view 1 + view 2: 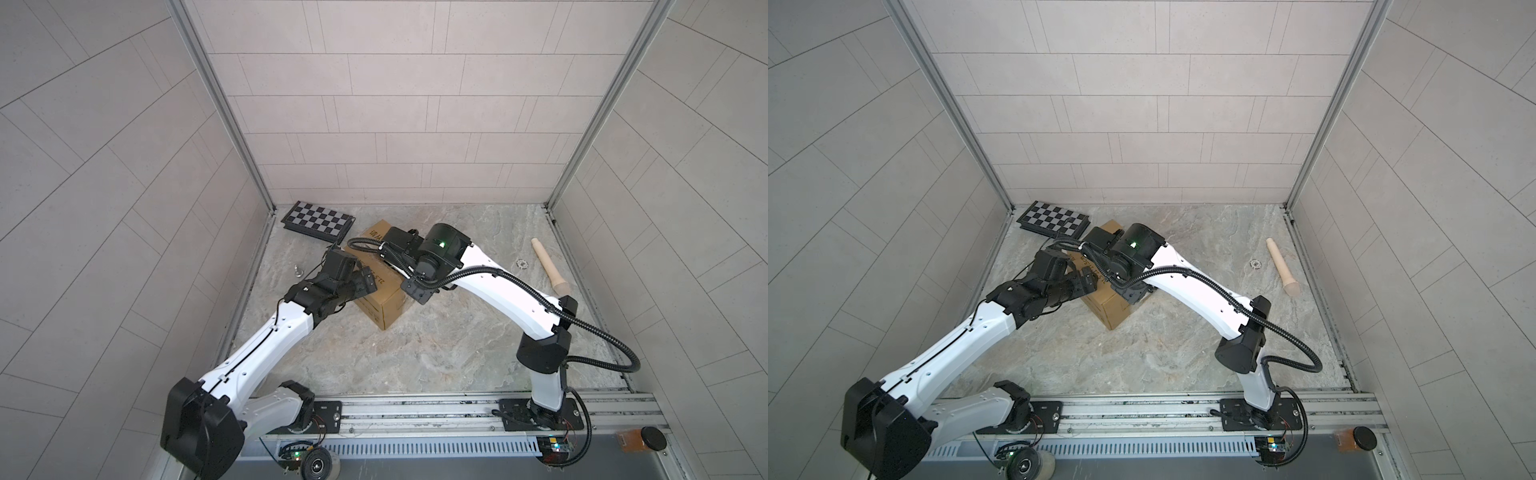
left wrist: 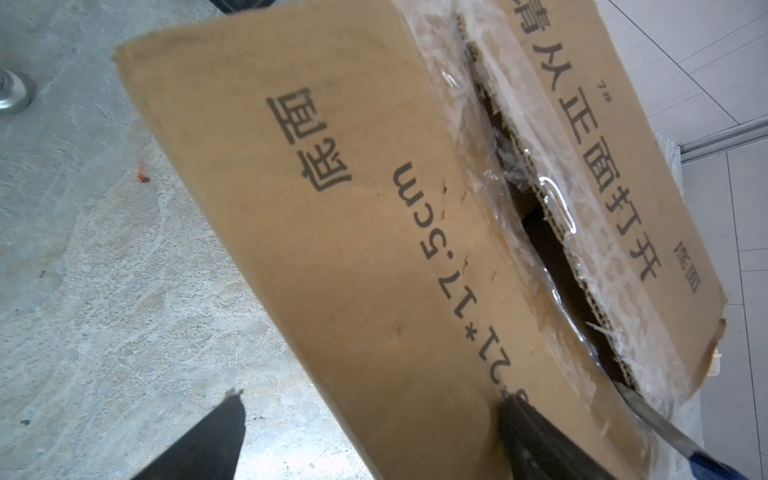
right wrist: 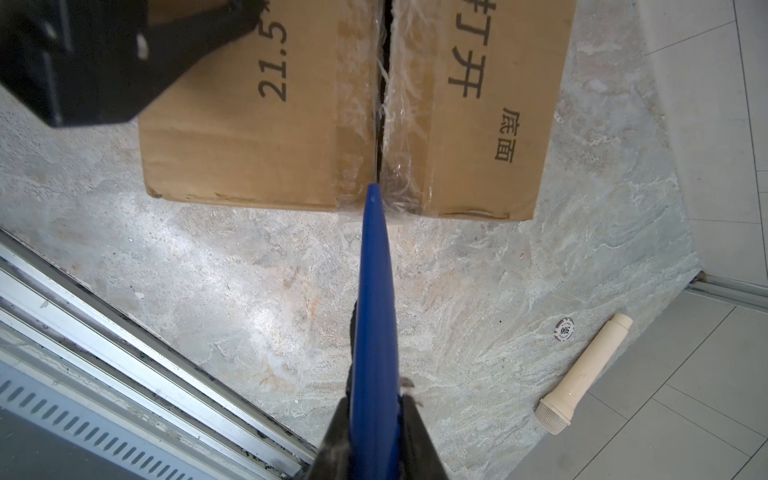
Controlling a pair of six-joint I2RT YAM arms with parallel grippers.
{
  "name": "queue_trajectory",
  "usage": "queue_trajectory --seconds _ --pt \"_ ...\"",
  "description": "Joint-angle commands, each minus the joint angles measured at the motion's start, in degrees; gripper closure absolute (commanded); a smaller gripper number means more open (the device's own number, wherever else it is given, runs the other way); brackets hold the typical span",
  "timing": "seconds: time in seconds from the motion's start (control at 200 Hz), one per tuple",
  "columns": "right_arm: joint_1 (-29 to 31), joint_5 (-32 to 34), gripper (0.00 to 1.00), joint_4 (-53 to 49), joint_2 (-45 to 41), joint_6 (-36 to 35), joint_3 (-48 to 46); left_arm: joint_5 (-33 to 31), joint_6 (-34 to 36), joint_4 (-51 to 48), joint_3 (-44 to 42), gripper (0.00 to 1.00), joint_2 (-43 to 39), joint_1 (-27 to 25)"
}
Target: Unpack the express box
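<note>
The express box point(image 1: 384, 305) point(image 1: 1111, 309) is a brown carton with black print, standing on the stone floor in both top views. Its taped top seam point(image 2: 536, 232) point(image 3: 381, 104) is split and shows a dark gap. My left gripper point(image 2: 370, 419) point(image 1: 365, 282) is open wide and straddles the box's top edge. One finger point(image 2: 536, 440) rests on the box top; the other point(image 2: 208, 440) hangs beside the box, apart from it. My right gripper point(image 3: 374, 401) is shut on a blue-handled blade point(image 3: 374, 291) point(image 2: 648, 424). The blade's tip meets the near end of the seam.
A chequered board point(image 1: 318, 222) point(image 1: 1054, 219) lies behind the box by the back wall. A cream microphone and a poker chip point(image 1: 521, 263) point(image 3: 565, 329) lie to the right. A small metal piece point(image 1: 297, 271) point(image 2: 12, 93) sits left. Walls enclose three sides; a rail point(image 1: 415, 411) runs along the front.
</note>
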Motion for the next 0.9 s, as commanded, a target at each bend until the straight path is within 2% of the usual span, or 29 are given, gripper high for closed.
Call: queue_trajectory --seconds 0.0,0.235,0.536,0.891 --pt "0.8 -2.1 1.00 -1.5 3.7 0.7 0.4 -1.4 3.1 -8.7 -2.3 0.02 3.5 0.1" --pt "1.2 -3.0 1.00 -0.8 5.1 0.4 0.6 -0.3 3.1 -8.5 -1.1 0.02 3.7 0.1" --pt "1.1 -5.0 1.00 -0.6 3.5 0.4 -0.4 -0.4 3.6 -11.8 6.6 0.01 -0.4 0.0" --pt "1.9 -2.8 1.00 -4.0 -1.0 2.3 -0.3 -1.9 1.7 -11.8 4.2 0.03 6.9 0.0"
